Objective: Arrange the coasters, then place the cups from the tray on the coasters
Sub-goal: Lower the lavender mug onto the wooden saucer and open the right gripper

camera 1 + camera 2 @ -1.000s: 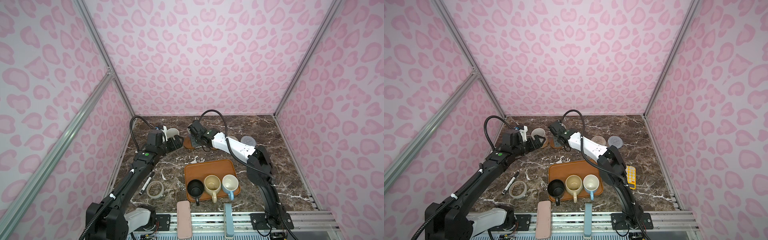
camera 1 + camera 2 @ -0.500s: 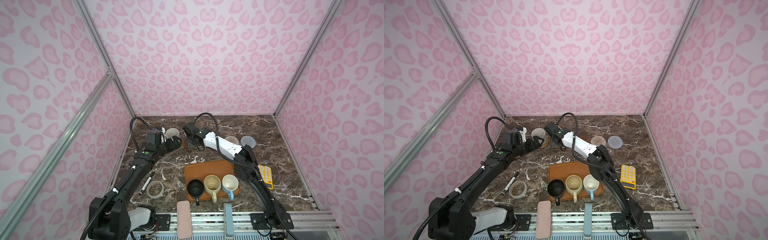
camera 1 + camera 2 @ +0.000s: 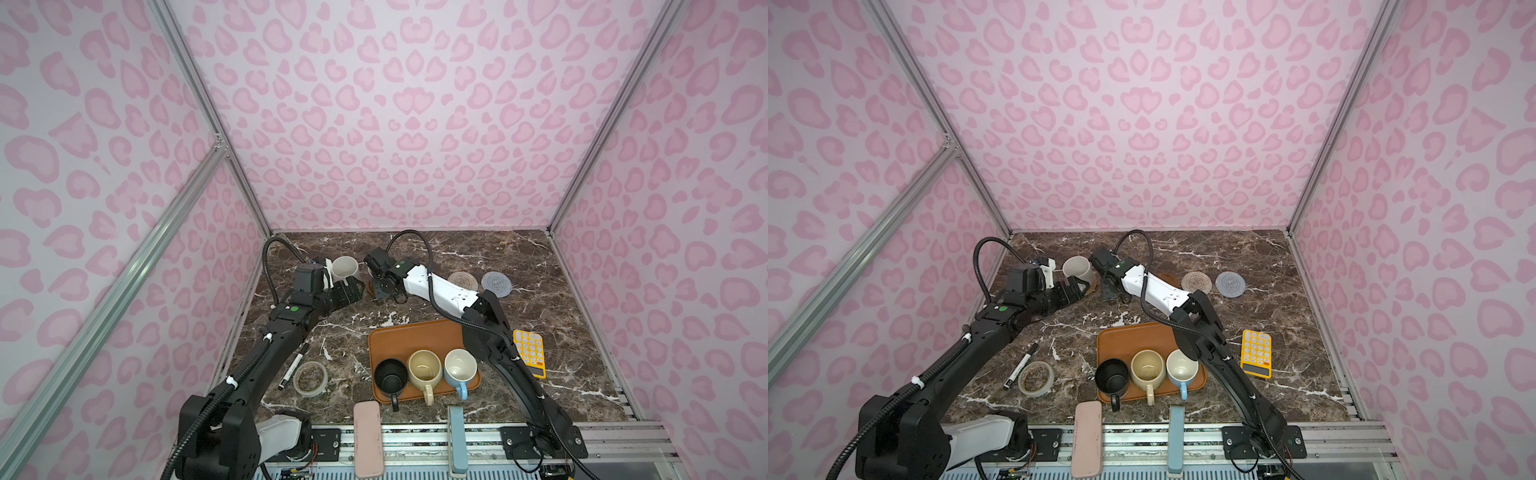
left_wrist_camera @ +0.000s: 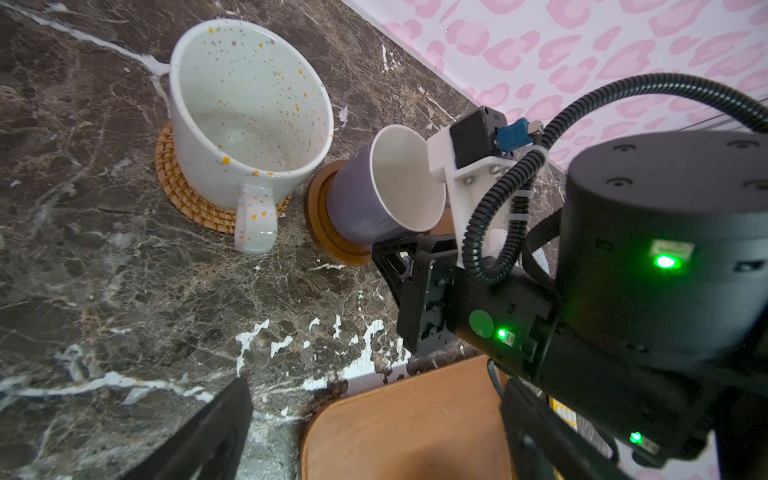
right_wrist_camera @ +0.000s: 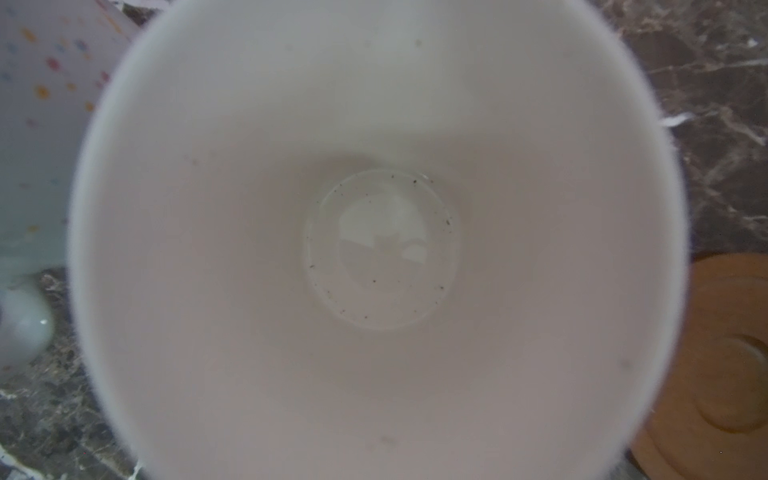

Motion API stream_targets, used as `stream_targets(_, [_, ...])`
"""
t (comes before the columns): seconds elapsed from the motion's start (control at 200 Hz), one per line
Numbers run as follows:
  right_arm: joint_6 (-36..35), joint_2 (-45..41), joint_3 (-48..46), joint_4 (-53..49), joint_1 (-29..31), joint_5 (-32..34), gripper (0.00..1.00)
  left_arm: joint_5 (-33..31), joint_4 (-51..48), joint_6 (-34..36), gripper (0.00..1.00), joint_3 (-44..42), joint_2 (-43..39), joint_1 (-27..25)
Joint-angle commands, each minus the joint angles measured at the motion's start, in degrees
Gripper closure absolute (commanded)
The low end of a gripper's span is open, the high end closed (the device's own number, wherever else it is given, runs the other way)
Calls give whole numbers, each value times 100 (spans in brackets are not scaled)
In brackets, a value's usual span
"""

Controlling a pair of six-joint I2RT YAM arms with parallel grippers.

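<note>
Marble table (image 3: 561,291) is filling the lower half of both top views. Orange tray (image 3: 399,336) is lying at lower centre, carrying three mugs in a row along its near edge: black mug (image 3: 390,374), cream mug (image 3: 424,368) and blue mug (image 3: 460,365), with handles pointing toward the bottom of the frame.

Right gripper (image 3: 384,289) is reaching across to upper centre-left. Its jaws are pinched together at the handle side of the lavender mug (image 4: 357,203), which is resting on a wooden coaster (image 4: 328,241). Left gripper (image 3: 352,291) is hanging just left of it, jaws standing wide apart, holding nothing.

Speckled mug (image 3: 344,268) is standing on the rattan coaster (image 4: 183,195), just beside the lavender one. A second wooden coaster (image 5: 723,374) is lying bare next to the lavender mug. Further right in the top views, the pink woven coaster (image 3: 462,280) and grey woven coaster (image 3: 496,284) are lying bare too.
</note>
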Motion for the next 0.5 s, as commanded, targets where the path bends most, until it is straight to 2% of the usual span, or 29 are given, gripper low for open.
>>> stream_targets(0.0, [121, 142, 50, -30, 15, -26, 100, 48, 127, 11, 4, -44, -58, -2])
stream_targets(0.035, [136, 152, 75, -70, 9, -24, 100, 50, 128, 2, 4, -55, -72, 1])
stream_targets(0.07, [141, 151, 88, -108, 7, -22, 92, 53, 134, -2, 4, -67, -84, -3])
stream_targets(0.09, [146, 151, 91, -128, 16, -16, 85, 52, 125, 2, 4, -70, -83, -3])
stream_targets(0.2, [148, 101, 88, -164, 26, 36, 68, 52, 90, 2, 4, -72, -124, -2])
stream_targets(0.315, [146, 32, 95, -119, 26, -59, 64, 27, 30, 2, 4, -36, -181, -3])
stream_targets(0.495, [144, -62, 27, -66, 61, -162, 65, -7, -93, -17, 4, -49, -319, -3])
